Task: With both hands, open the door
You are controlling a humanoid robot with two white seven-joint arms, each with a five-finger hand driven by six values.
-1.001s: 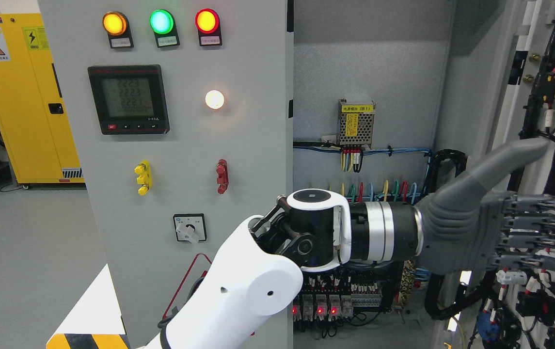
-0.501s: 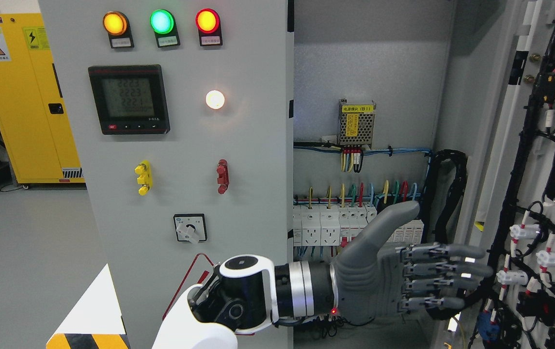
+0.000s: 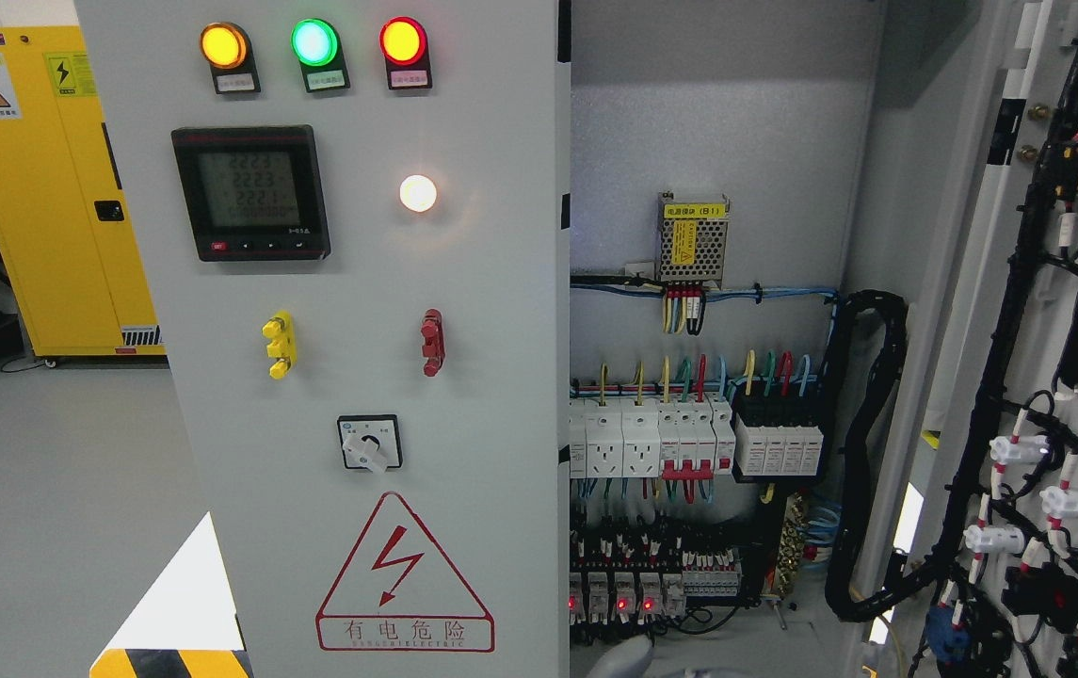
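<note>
- Head view: the grey cabinet door (image 3: 360, 377) at the left stands closed; the right door (image 3: 1037, 377) is swung open at the far right.
- Three lamps top the closed door: amber (image 3: 223, 45), green (image 3: 314, 42), red (image 3: 403, 41).
- Below them sit one meter (image 3: 250, 193), one white light (image 3: 417, 193), one rotary switch (image 3: 369, 443) and one warning triangle (image 3: 404, 576).
- Right of that door, wired breakers (image 3: 694, 438) show inside.
- A grey tip of a robot hand (image 3: 623, 659) shows at the bottom edge; whether it is spread or curled cannot be told.
</note>
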